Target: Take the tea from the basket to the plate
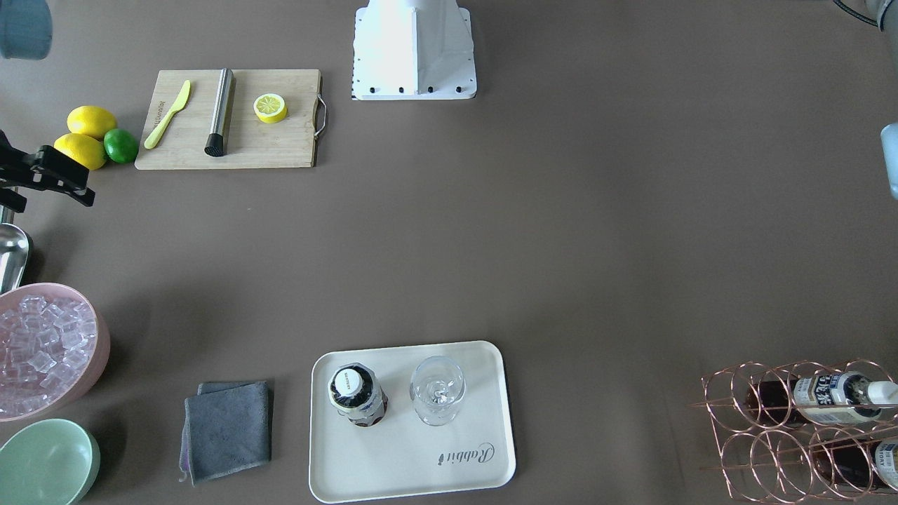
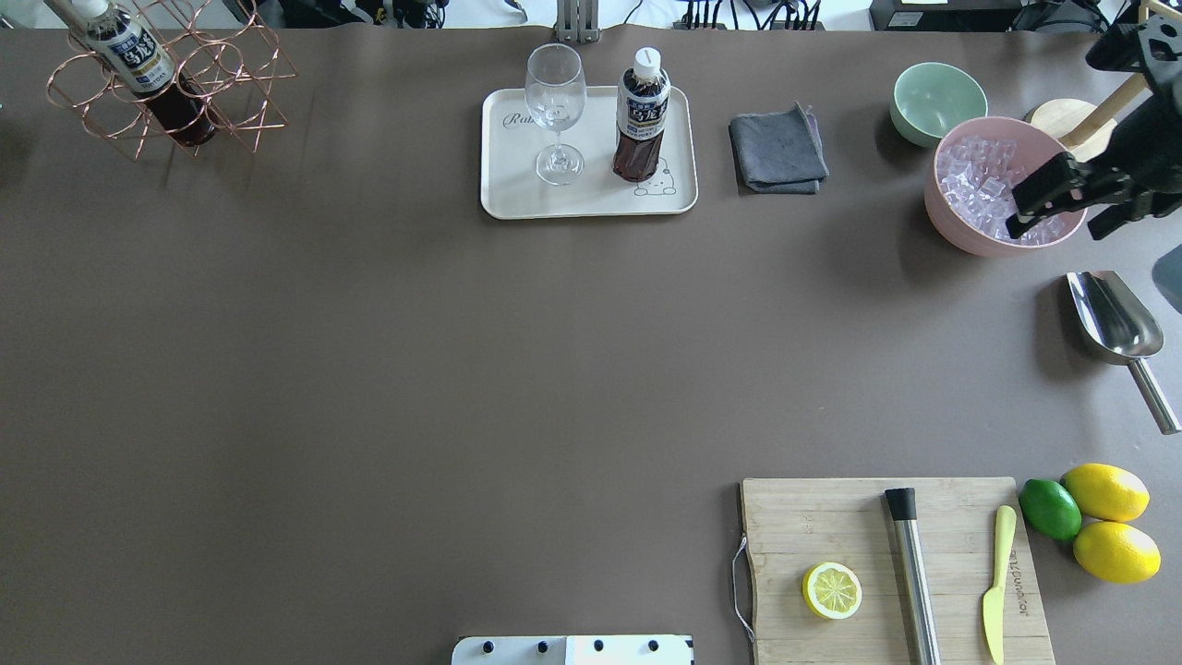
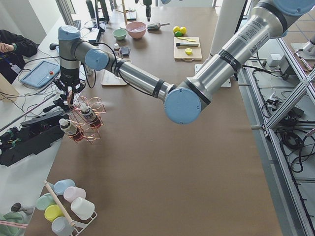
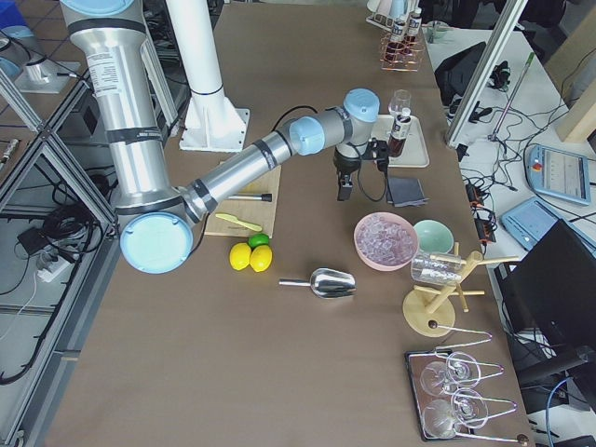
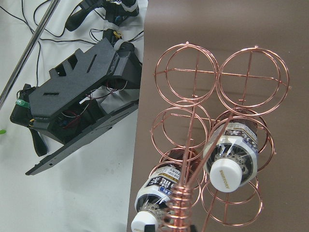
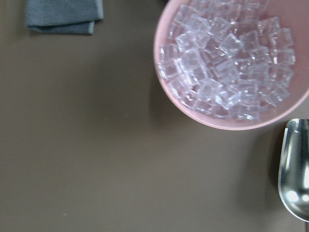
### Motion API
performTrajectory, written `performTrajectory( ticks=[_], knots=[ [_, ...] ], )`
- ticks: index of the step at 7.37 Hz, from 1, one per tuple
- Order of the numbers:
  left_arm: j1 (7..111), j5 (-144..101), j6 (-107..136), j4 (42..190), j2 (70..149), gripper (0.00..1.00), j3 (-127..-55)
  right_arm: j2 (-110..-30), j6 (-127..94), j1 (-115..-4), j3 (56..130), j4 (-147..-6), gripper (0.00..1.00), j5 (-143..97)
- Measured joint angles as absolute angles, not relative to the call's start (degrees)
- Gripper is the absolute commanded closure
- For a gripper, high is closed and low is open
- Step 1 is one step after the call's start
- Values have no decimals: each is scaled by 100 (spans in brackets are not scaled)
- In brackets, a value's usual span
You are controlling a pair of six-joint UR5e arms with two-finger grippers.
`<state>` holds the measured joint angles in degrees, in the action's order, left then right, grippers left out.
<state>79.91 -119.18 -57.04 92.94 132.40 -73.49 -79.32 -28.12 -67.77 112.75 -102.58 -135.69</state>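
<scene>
One tea bottle [image 1: 356, 396] stands upright on the cream plate [image 1: 414, 477], beside a clear glass [image 1: 437, 389]; it also shows in the overhead view [image 2: 642, 115]. The copper wire basket [image 2: 222, 102] sits at the far left corner and holds two more tea bottles [image 5: 231, 159] [image 5: 154, 193]. My left gripper [image 3: 69, 96] grips the basket handle; it is nearly shut. My right gripper [image 2: 1055, 226] is open and empty above the table between the pink ice bowl and the lemons.
A pink bowl of ice [image 2: 970, 235], a green bowl [image 2: 933, 97], a grey cloth [image 2: 777, 148] and a metal scoop [image 2: 1113, 319] lie at the right. A cutting board [image 2: 831, 517] with a lemon half, muddler and knife, plus lemons [image 2: 1103, 489], sit near right.
</scene>
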Motion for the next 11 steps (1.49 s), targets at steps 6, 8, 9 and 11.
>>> performTrajectory(
  ticks=[6, 8, 9, 11],
  knots=[
    [7821, -11865, -5684, 9612, 12968, 1, -7391, -10415, 592, -8671, 10954, -10118, 1, -13238],
    [7828, -11865, -5586, 9609, 12954, 1, -7439, -10609, 1105, -9208, 10520, -9860, 1, -13253],
    [7839, -11865, -5502, 9603, 12950, 1, -7474, -10660, 1195, -9329, 10431, -9815, 1, -13248],
    [7908, -11871, -5438, 9593, 12958, 1, -7536, -10649, 1249, -9389, 10351, -9778, 1, -13230]
  ],
)
